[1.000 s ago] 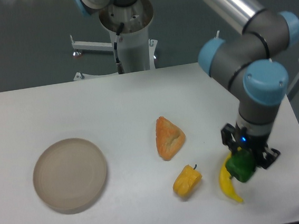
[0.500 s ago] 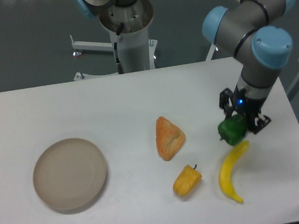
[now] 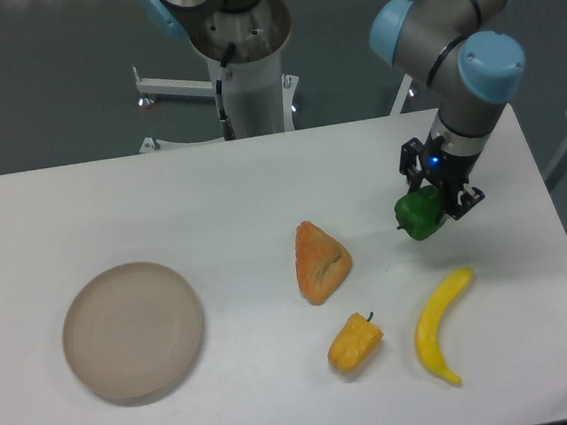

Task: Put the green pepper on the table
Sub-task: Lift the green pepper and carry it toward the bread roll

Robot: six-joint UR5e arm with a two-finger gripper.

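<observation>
- Nearest, the banana [image 3: 442, 327] and yellow pepper [image 3: 354, 342] lie on the surface [image 3: 213, 209]; set down away from them.
- Farther back, the pincer [image 3: 429, 196] is clamped on the green pepper [image 3: 419, 213], apparently held above bare surface; lower straight down, then release.

High front view over table [image 3: 162, 204]

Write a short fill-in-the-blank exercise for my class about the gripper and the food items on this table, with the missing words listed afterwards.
1. The gripper is shut on the ____ pepper.
2. The round plate has ____ on it.
3. The banana lies to the right of the ____ pepper.
4. The pastry lies between the plate and the ____ pepper.

Missing words: green; nothing; yellow; green
</observation>
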